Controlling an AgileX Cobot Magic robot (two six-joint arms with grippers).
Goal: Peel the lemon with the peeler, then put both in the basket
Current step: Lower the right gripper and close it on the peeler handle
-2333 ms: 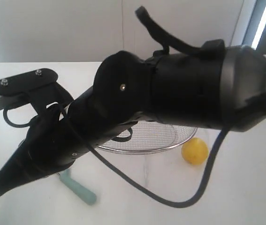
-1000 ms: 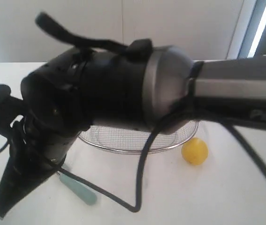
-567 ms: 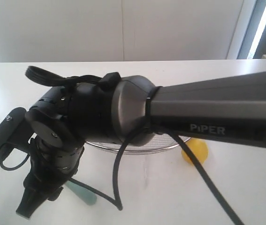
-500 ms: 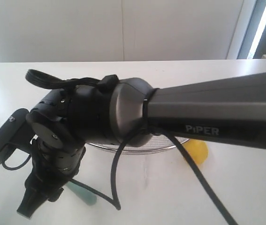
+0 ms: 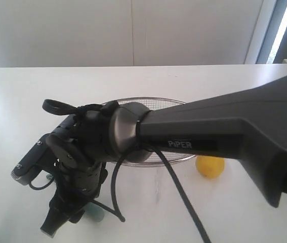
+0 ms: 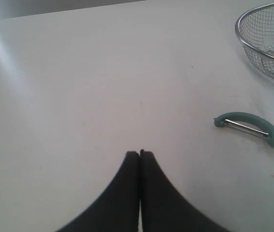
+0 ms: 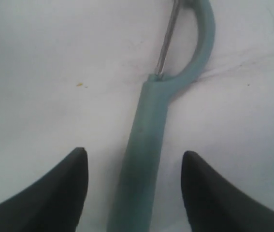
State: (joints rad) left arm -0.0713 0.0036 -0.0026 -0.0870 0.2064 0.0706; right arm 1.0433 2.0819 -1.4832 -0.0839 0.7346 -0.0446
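**Step in hand: picking up the peeler**

The peeler (image 7: 144,140) lies flat on the desk (image 6: 79,96). Its teal handle runs between the fingers of the right tool (image 7: 134,153), and the head and blade point away from the tool. The right tool stands wide and holds nothing; bare desk shows on both sides of the handle.

Suggested procedure:
1. The handle sits a little askew and nearer one finger. Centre it before closing.
2. The handle is low and flat, so lower the tool until the fingertips are almost on the desk.
3. Close on the straight part of the handle, short of the curved head, to keep the blade free for peeling.

The lemon (image 5: 210,166) rests on the desk just beside the rim of the basket (image 5: 153,103), well apart from the peeler. The left tool (image 6: 140,153) is closed on nothing over bare desk, with the peeler off to one side.

**Limits of view**

- In the exterior view the right arm covers much of the basket and nearly all of the peeler.
- The right wrist view cuts off the tip of the head and the end of the handle.
- Fingertip height above the desk cannot be judged exactly.
- Neither wrist view shows the lemon.
- The basket's contents cannot be fully checked.
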